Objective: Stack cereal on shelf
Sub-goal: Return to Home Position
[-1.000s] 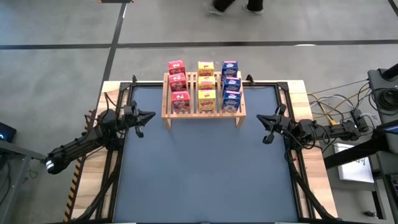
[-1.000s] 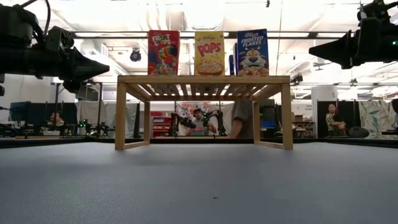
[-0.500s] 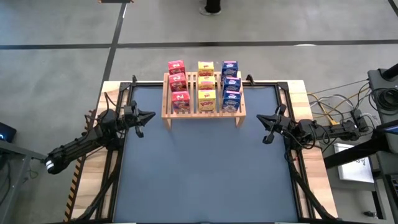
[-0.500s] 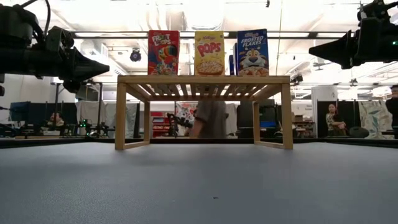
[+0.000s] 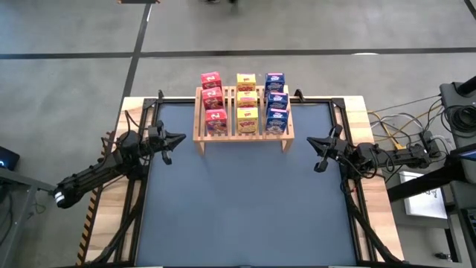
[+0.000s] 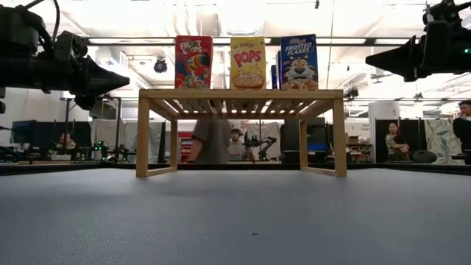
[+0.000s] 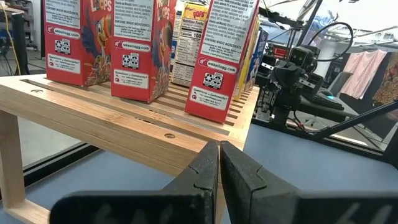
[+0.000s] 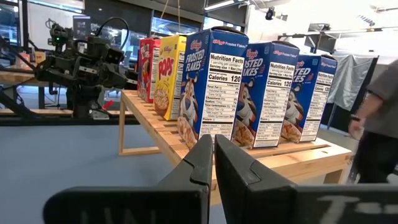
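Beyond the table (image 5: pixel 245 208), a person (image 6: pixel 212 141) is walking further left than a moment ago, while both arms are staying put. The shelf (image 5: pixel 245 137) is standing at the far middle, carrying nine cereal boxes: three red boxes (image 5: pixel 213 98) left, three yellow boxes (image 5: pixel 247 99) centre, three blue boxes (image 5: pixel 276 99) right. The left gripper (image 5: pixel 181 138) and right gripper (image 5: pixel 310 141) are hovering off its left and right ends, clenched empty, apart from the boxes.

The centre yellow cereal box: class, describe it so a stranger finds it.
The wooden shelf at the far edge of the table holds three colour columns of boxes. In the yellow middle column, the centre yellow cereal box alone has a box on every side.
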